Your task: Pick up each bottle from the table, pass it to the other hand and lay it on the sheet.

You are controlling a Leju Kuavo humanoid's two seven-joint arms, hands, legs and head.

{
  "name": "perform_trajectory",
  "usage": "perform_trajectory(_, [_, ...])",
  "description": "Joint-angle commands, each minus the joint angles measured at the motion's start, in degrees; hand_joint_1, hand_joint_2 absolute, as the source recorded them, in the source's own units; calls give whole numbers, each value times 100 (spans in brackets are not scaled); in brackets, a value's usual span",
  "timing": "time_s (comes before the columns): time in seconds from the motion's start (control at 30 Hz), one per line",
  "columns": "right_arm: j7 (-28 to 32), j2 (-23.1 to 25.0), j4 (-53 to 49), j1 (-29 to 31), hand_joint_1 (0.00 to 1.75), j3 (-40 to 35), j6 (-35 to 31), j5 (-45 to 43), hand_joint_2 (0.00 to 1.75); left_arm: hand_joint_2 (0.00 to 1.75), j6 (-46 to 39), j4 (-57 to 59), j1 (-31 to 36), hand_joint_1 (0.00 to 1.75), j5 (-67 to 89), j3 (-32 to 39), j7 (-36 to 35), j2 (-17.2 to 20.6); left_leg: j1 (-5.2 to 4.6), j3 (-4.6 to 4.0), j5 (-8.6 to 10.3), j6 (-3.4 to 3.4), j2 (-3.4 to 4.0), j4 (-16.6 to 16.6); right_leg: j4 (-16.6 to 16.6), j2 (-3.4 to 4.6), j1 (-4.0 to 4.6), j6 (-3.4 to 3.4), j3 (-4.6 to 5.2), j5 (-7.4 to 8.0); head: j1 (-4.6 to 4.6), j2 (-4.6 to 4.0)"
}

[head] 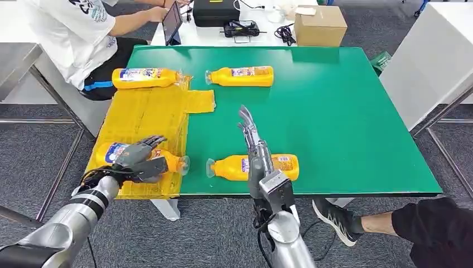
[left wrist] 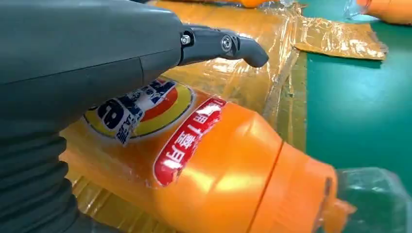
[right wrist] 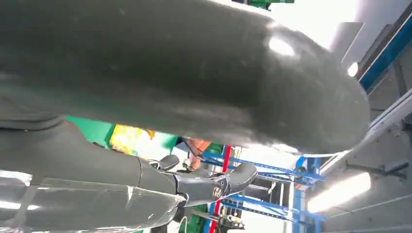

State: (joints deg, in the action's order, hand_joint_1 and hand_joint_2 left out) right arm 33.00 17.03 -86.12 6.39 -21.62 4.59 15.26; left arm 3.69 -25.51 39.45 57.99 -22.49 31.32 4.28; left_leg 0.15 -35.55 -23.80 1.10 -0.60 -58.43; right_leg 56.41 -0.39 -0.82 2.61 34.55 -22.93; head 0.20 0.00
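Green tabletop (head: 334,111) carries a yellow plastic sheet (head: 139,111) at its left edge. Head view: left hand (head: 139,162) is open over an orange plastic bottle (head: 170,162) lying on the sheet, long axis crosswise, cap pointing right; right hand (head: 251,137) is raised, fingers straight and together, holding nothing. Left wrist view: the thumb (left wrist: 223,46) arches over the bottle's label.

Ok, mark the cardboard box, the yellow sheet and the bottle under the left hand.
cardboard box (head: 319,25): head view, on its front face.
yellow sheet (head: 146,115): head view, on a bare middle patch.
bottle under the left hand (left wrist: 228,165): left wrist view, on its orange shoulder.
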Motion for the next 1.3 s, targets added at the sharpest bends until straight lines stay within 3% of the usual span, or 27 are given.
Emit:
perform_trajectory(0.03, [2, -75, 636, 335, 0, -70, -12, -22, 0, 0, 706, 434, -210, 0, -729, 360, 179, -139, 1, 27, -4, -5, 27, 11, -13, 26, 2, -9, -19, 5, 0, 0])
perform_trajectory(0.27, [0, -29, 827, 401, 0, -39, -17, -5, 0, 0, 1084, 330, -302, 0, -1657, 562, 318, -277, 3, 54, -3, -7, 28, 20, -21, 25, 5, -14, -47, 5, 0, 0])
perform_trajectory(0.4, [11, -70, 776, 318, 0, -10, -164, 80, 0, 0, 418, -163, -418, 0, -2121, 991, 420, -710, 0, 45, -2, -3, 10, 12, -14, 9, 1, -6, -45, 1, 0, 0])
perform_trajectory(0.53, [16, -81, 781, 321, 0, -15, -172, 78, 0, 0, 351, -292, -466, 0, -2187, 1056, 365, -723, 5, 38, -3, -2, 2, 6, -12, -1, 6, -7, -39, -2, 4, 0])
perform_trajectory(0.6, [31, -61, 691, 245, 0, 16, -349, 121, 0, 0, -854, -856, -609, 0, -2383, 1629, 469, -1028, 4, 42, -7, -3, 12, 9, -15, 10, 6, -12, -42, -2, 2, 0])
perform_trajectory(0.73, [19, -62, 638, 214, 0, 18, -381, 149, 0, 0, -1104, -1128, -655, 0, -2381, 1802, 418, -1139, 5, 43, -8, -4, 14, 9, -16, 11, 7, -13, -42, -2, 2, 0])
perform_trajectory(0.77, [-362, -133, 445, 198, 0, -45, -689, 732, 0, 0, -1219, -3489, -1209, 0, -2642, 2930, -307, -1743, 1, 33, -4, -1, 5, 5, -10, 4, 3, -6, -37, -1, 2, 0])
perform_trajectory(0.87, [-363, -124, 470, 211, 0, -10, -688, 736, 0, 0, -1128, -3629, -1299, 0, -2632, 2981, -354, -1730, 6, -6, -9, -2, 10, -11, -1, 2, 9, -5, 8, -4, 2, 0])
perform_trajectory(0.97, [-1086, -227, 783, 369, 0, 58, -1081, 1735, 0, 0, -1014, -3805, -1375, 0, -3232, 3618, -155, -2008, 5, -2, -11, -2, 27, -3, -6, 18, 7, -5, 9, -1, 2, 0])
perform_trajectory(1.0, [-1257, -258, 876, 410, 0, 140, -1091, 2002, 175, 0, -942, -3902, -1455, 0, -3346, 3709, -113, -2046, 5, -7, -9, -2, 26, -2, -6, 17, 7, -3, 16, 2, 2, 0])
perform_trajectory(1.07, [-1383, -329, 1029, 500, 0, 347, -1256, 2421, 175, 0, -956, -4177, -1657, 0, -3407, 3778, 24, -2097, 3, -7, -8, -1, 28, 3, -11, 19, 5, -3, 16, 2, 2, 0])
perform_trajectory(1.3, [-1414, -332, 1020, 500, 0, 343, -1209, 2502, 175, 0, -958, -4234, -1677, 0, -3407, 3786, 25, -2117, 3, -28, -5, -1, 18, 0, -7, 12, 4, -2, 33, 2, 2, 0])
